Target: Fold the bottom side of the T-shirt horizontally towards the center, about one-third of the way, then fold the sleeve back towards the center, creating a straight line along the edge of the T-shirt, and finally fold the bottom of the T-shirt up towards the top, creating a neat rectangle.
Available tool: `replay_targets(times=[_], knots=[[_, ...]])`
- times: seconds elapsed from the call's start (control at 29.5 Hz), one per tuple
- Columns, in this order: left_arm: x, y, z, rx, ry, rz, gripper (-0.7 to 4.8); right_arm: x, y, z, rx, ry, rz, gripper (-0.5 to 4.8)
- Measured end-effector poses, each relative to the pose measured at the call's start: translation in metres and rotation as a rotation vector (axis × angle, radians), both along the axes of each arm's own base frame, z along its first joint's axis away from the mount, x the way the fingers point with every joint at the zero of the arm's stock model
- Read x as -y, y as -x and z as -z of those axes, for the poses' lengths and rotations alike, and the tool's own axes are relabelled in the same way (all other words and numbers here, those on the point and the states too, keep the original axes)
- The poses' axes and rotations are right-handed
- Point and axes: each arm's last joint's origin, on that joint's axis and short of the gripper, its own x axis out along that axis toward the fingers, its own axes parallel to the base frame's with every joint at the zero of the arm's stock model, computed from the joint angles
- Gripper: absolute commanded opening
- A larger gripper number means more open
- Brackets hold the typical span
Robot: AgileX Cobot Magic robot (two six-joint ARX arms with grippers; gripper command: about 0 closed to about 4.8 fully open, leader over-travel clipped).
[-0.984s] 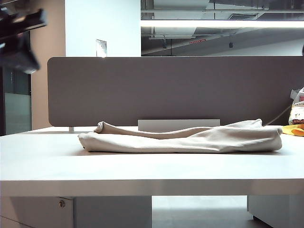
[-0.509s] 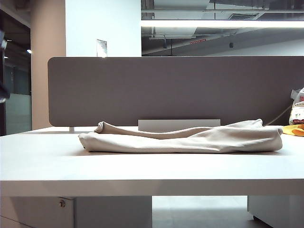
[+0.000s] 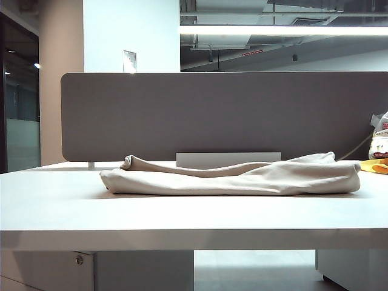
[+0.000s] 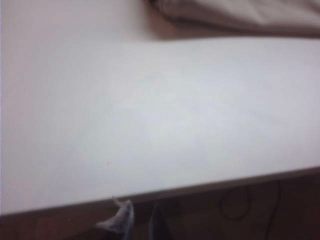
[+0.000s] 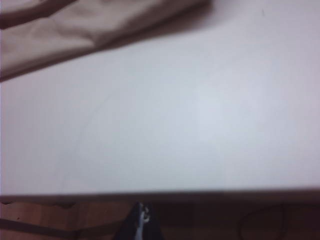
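Note:
The beige T-shirt (image 3: 230, 177) lies folded into a long, low bundle across the back of the white table (image 3: 182, 212). Its sleeve and bottom hem cannot be told apart in the folds. Neither gripper shows in the exterior view. In the left wrist view, the left gripper (image 4: 141, 222) hangs off the table's near edge, its fingers a narrow gap apart with nothing between them, far from the T-shirt (image 4: 240, 15). The right gripper (image 5: 142, 220) is also past the near edge, shut and empty, with the T-shirt (image 5: 75, 30) across the table from it.
A grey partition (image 3: 224, 115) stands right behind the shirt. A yellow-and-white packet (image 3: 381, 145) and a yellow item (image 3: 376, 165) sit at the table's far right. Bare white tabletop (image 4: 150, 110) lies between the shirt and the near edge.
The dark arm at the exterior view's upper left has pulled back and left the picture. The T-shirt has not moved.

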Motion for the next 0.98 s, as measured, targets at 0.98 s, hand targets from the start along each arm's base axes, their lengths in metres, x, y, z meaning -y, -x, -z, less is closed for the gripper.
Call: replay_targets(times=[0.98], knots=[[0.000,-0.002,0.001,0.185,0.011,-0.020,0.53,0.002,-0.001,-0.003,0.067,0.027,0.046,-0.06]])
